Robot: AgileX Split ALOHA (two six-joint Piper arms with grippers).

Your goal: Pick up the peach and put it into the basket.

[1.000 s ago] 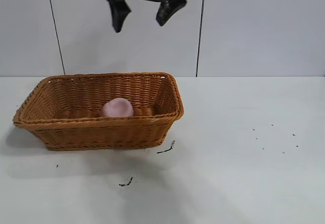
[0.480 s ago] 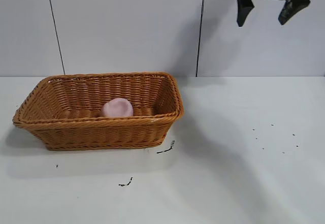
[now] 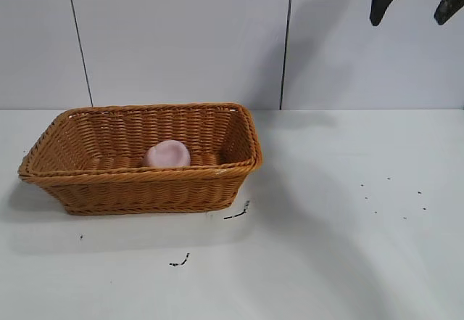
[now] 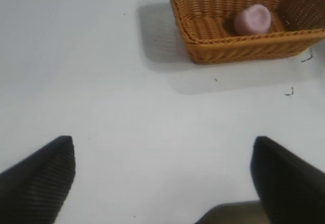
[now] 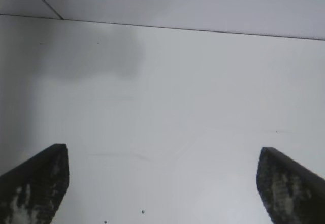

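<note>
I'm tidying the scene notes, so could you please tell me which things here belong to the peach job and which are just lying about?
Part of the job:
- peach, lying inside the basket
- basket
- right gripper, open, raised high to the basket's right
- left gripper, open, off to the side

Just lying about:
- dark specks on the table

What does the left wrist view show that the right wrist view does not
Only the left wrist view shows the basket with the peach lying inside it, plus a few dark specks on the table beside the basket; the left claw is open and empty above bare table. Only the right wrist view shows the wall meeting the table's far edge, with the right claw open and empty and a soft shadow on the surface. Both share the white table and a pair of spread dark fingers holding nothing.
</note>
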